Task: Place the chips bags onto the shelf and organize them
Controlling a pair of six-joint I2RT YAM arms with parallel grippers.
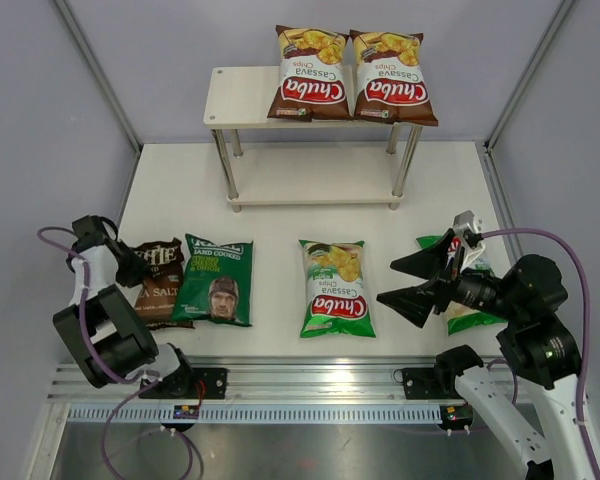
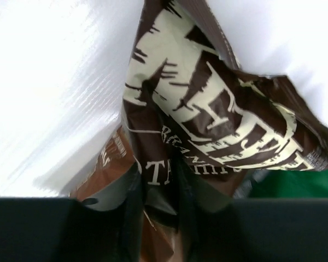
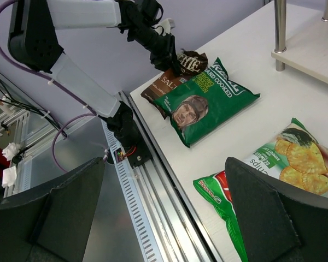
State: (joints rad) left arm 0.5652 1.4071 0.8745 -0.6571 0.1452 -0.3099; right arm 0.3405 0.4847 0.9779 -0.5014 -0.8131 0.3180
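From above, two brown-red bags point(image 1: 311, 75) point(image 1: 392, 78) are seen on the shelf point(image 1: 242, 98) at upper centre, with the right gripper point(image 1: 385, 282) spread wide and empty at lower right. At the left wrist, the Kettle bag point(image 2: 218, 125) is seemingly pinched by the left gripper point(image 2: 169, 218). At the right wrist, the dark green bag point(image 3: 208, 106) is shown at centre.
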